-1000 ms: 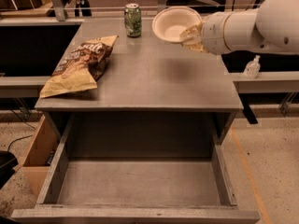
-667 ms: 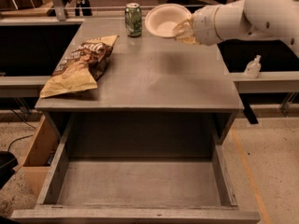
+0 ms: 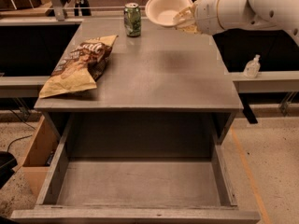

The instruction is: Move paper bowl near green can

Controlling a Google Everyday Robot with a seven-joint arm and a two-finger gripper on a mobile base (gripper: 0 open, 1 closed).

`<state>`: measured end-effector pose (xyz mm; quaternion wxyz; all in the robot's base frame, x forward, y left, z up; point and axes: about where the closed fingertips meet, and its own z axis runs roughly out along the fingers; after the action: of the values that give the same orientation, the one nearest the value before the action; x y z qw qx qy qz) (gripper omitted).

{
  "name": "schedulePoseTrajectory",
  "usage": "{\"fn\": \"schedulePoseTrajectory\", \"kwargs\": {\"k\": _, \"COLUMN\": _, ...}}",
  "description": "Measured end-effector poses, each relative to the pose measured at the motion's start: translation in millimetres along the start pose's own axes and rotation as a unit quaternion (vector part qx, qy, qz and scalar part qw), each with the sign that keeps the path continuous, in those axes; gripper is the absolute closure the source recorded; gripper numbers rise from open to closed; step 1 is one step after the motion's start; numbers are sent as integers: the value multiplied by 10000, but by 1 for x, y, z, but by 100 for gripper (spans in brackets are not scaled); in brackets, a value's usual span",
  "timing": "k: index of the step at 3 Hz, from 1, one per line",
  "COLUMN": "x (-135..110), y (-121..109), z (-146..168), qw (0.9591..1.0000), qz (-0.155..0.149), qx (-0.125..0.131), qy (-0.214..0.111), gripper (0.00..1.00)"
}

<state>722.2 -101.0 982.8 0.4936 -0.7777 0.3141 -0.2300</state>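
The off-white paper bowl (image 3: 166,8) is held tilted in the air above the far edge of the grey table (image 3: 154,73). My gripper (image 3: 184,20) is shut on the bowl's right rim, with the white arm reaching in from the upper right. The green can (image 3: 132,19) stands upright at the far middle of the table, just left of the bowl, with a small gap between them.
A large tan-and-brown chip bag (image 3: 79,64) lies on the table's left side. An open, empty drawer (image 3: 138,181) juts out below the front edge. A small clear bottle (image 3: 252,66) stands on a ledge to the right.
My gripper has carried the bowl leftward and a little farther back, closer to the green can. The can and the chip bag have not moved.
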Motion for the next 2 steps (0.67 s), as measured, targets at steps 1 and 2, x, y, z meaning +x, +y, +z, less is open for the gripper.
{"fn": "schedulePoseTrajectory", "kwargs": {"k": 1, "x": 17, "y": 1, "z": 7, "qw": 9999, "qz": 71, "qx": -105, "qy": 14, "gripper": 100}}
{"fn": "schedulePoseTrajectory", "kwargs": {"k": 2, "x": 50, "y": 23, "z": 31, "qw": 9985, "qz": 265, "qx": -465, "qy": -88, "gripper": 100}}
